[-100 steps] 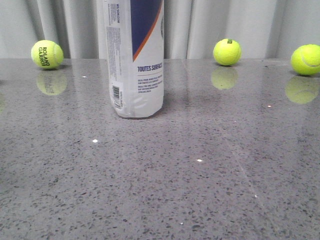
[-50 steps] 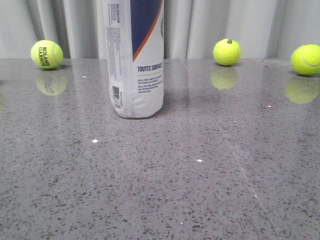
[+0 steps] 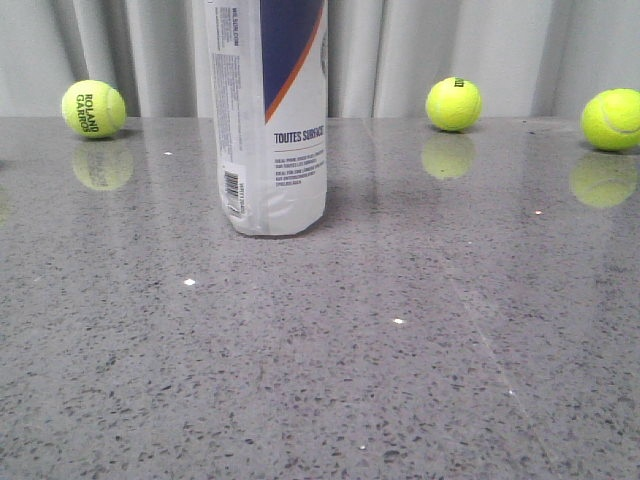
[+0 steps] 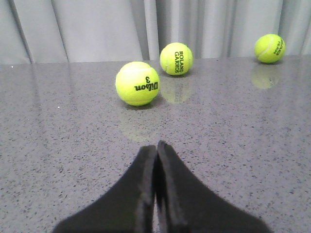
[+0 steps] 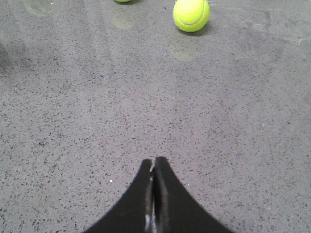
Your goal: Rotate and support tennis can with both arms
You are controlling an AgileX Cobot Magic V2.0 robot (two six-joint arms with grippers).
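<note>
Nothing on the table has moved: tennis can [image 3: 265, 115] stands upright, contents hidden; left pincer [image 4: 156, 151] and right pincer [image 5: 154, 166] closed, empty.

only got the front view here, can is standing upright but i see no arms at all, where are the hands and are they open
Observer: The left hand is shut, holding nothing, above bare table.
Operator: anything near it
Observer: A Wilson 3 tennis ball lies ahead of it, with a Roland Garros ball just behind that one.
Operator: and the right one
Observer: The right hand is also shut and empty. One tennis ball lies well ahead of it.
Operator: either of them on the can yet
Observer: No. The tennis can shows in neither wrist view, and it stands untouched in the front view.
</note>
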